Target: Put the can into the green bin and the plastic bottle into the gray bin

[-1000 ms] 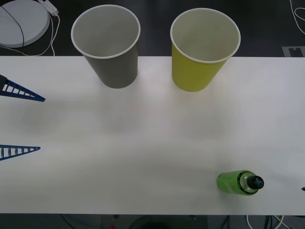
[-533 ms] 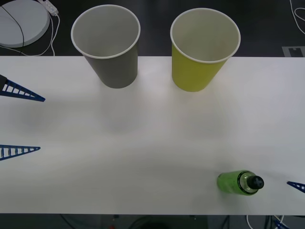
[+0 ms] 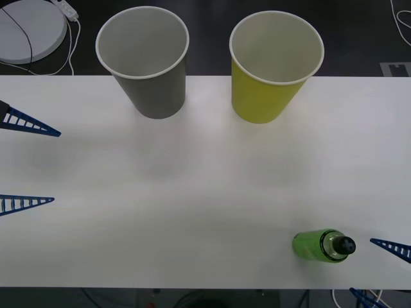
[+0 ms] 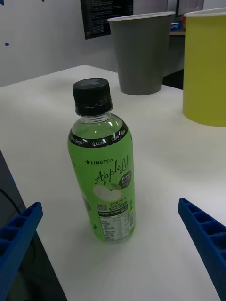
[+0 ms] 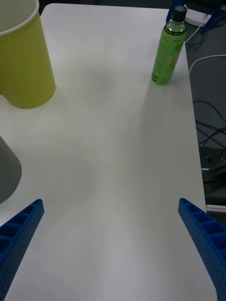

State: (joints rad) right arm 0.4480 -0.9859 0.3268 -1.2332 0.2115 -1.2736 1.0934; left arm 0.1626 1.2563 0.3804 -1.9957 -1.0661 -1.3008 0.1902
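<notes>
Front view: a smooth white table [image 3: 205, 186] is spanning the frame, with dark floor, white cables and a round white disc [image 3: 29, 29] lying beyond its far edge. The large gray paper-cup-shaped bin [image 3: 149, 64] and the large yellow-green paper-cup-shaped bin [image 3: 273, 70] are standing upright near the far edge, side by side and apart, both tapered with white insides and rolled white rims. The small clear plastic bottle of bright green drink [image 3: 322, 245] is standing near the front right corner, well apart from both bins. The left gripper [image 3: 26, 162] is hovering at the left edge, its blue ribbed fingers spread wide and holding nothing. The right gripper [image 3: 383, 273] is sitting just beside the bottle at the right edge, its fingers likewise parted wide and not touching it.

Right wrist view: the bottle [image 4: 104, 164] is standing upright between the two blue fingers, showing a black ribbed cap and a green-and-white label reading "AppleLite", detail not legible from above. A white wall is showing behind the bins.

Left wrist view: the bottle [image 5: 169, 47] is standing at the right table edge, with cables hanging past that edge.
</notes>
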